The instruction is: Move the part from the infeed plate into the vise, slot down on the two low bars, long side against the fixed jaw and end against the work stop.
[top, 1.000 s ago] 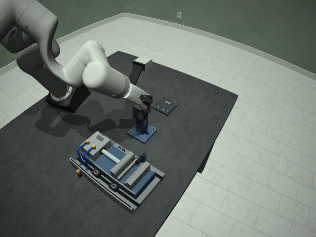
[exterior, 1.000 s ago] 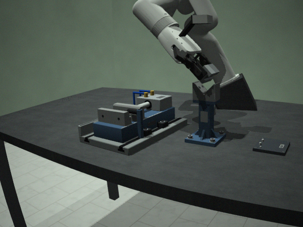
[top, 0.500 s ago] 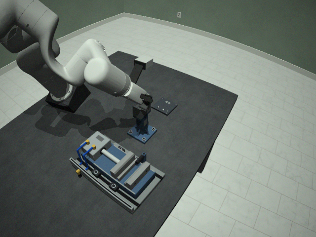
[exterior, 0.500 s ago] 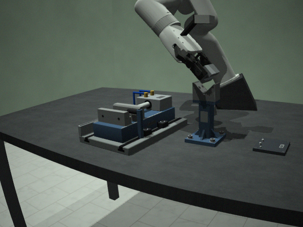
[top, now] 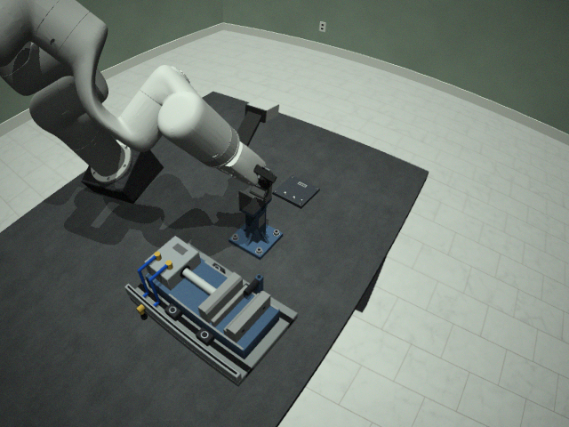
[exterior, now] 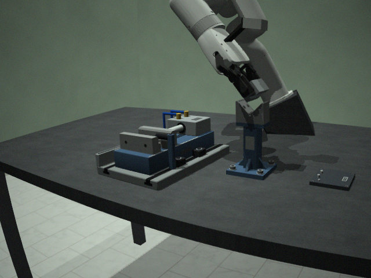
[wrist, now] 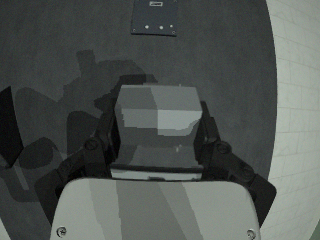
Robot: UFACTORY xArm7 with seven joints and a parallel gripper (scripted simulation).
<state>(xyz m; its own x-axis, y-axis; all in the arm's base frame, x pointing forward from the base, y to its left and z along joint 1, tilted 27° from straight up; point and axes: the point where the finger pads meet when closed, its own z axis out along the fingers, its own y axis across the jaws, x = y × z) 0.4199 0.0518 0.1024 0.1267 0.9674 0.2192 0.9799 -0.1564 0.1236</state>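
Part sits pinched between the fingers of the gripper, tilted just above the V-block, well away from the bare infeed plate. Judging by this, the regrasp step is in hand; next it should settle gently into the V before release.

Around me stand plain green walls with a pale baseboard and one white outlet. The floor is light grey tile with a faint marbled grain. I work over a dark charcoal table on dark legs, where soft shadows fall.
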